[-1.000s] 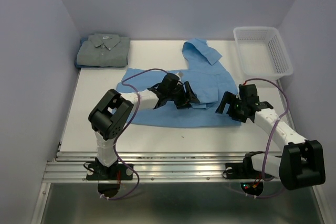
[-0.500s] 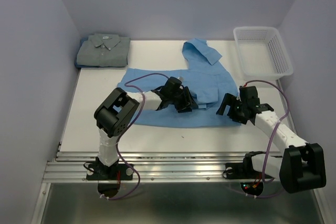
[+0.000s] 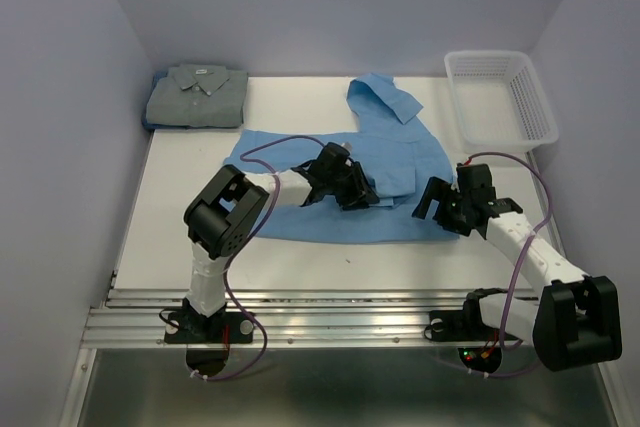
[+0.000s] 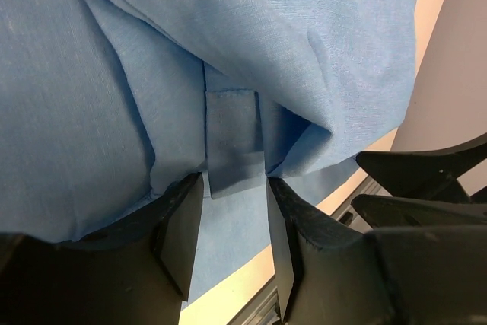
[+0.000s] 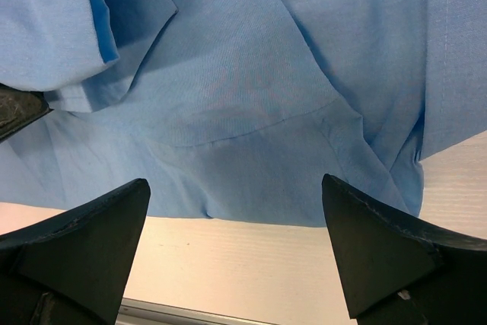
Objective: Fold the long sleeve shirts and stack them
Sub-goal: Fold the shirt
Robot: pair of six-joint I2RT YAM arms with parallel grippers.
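Centrally, the sky-blue shirt [image 3: 400, 152] lies spread on the table [image 3: 180, 237], partly hidden by both arms. The left gripper [image 4: 232, 188] is closing on a narrow band of it. The right gripper [image 5: 236, 195] gapes wide over its lower-right hem, holding nothing. The grey-green shirt [image 3: 197, 95] sits folded at upper left, and the white basket [image 3: 500, 55] stands at upper right.

Table [image 3: 170, 227]: bears all items; arm bases at near edge.
Folded shirt [image 3: 196, 95]: far-L corner of table.
Spread shirt [image 3: 400, 152]: flat on table, centre; R of folded shirt, L of basket; one sleeve runs toward far edge.
Mesh basket [image 3: 487, 57]: far-R corner, on table.
L gripper [image 3: 362, 194]: on spread shirt, mid-body; cloth strip betw. its fingers.
R gripper [image 3: 440, 209]: over shirt's near-R edge, R of L gripper.
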